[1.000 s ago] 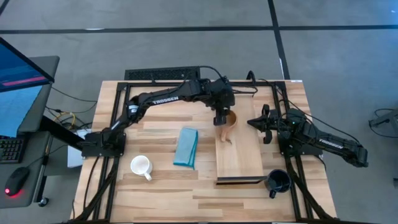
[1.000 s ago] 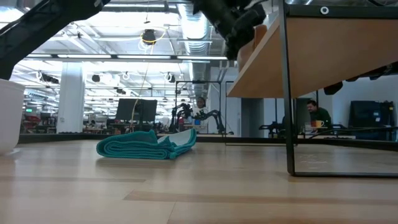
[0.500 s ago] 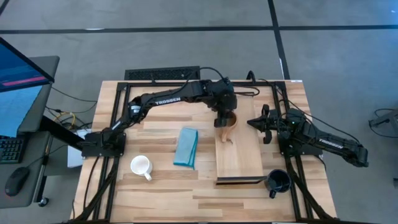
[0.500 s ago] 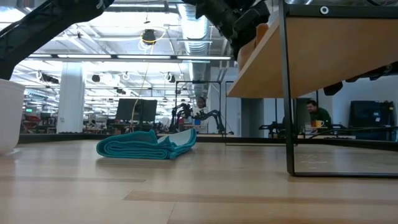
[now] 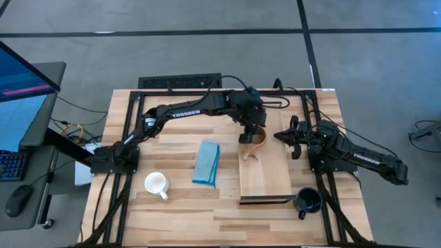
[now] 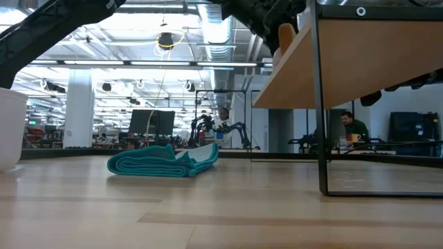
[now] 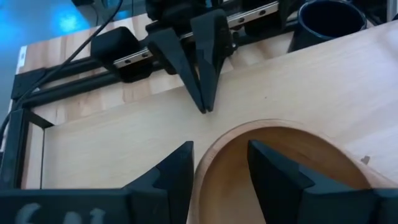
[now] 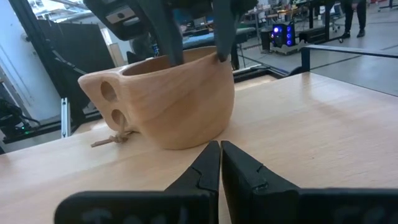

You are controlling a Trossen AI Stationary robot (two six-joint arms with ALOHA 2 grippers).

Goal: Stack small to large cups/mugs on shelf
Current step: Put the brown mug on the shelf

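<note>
On the shelf [image 5: 265,178], at its far end, we record 1 small wooden cup [image 5: 255,142], upright, its 2-holed handle pointing along the board. We note the left gripper [image 5: 252,134] at this cup, its fingers [image 7: 177,171] straddling the rim, 1 outside the wall and 1 inside the bowl; whether they press the rim we cannot tell. Just beside the shelf's right edge we list the right gripper [image 5: 291,138], its fingers [image 8: 205,171] narrowed almost together, holding nothing, aimed at the cup. Off the shelf we count 1 dark navy mug [image 5: 307,202] near its front right corner, plus 1 white mug [image 5: 156,184] and 1 folded teal cloth [image 5: 206,163] on the tabletop [image 5: 179,213] to the left.
</note>
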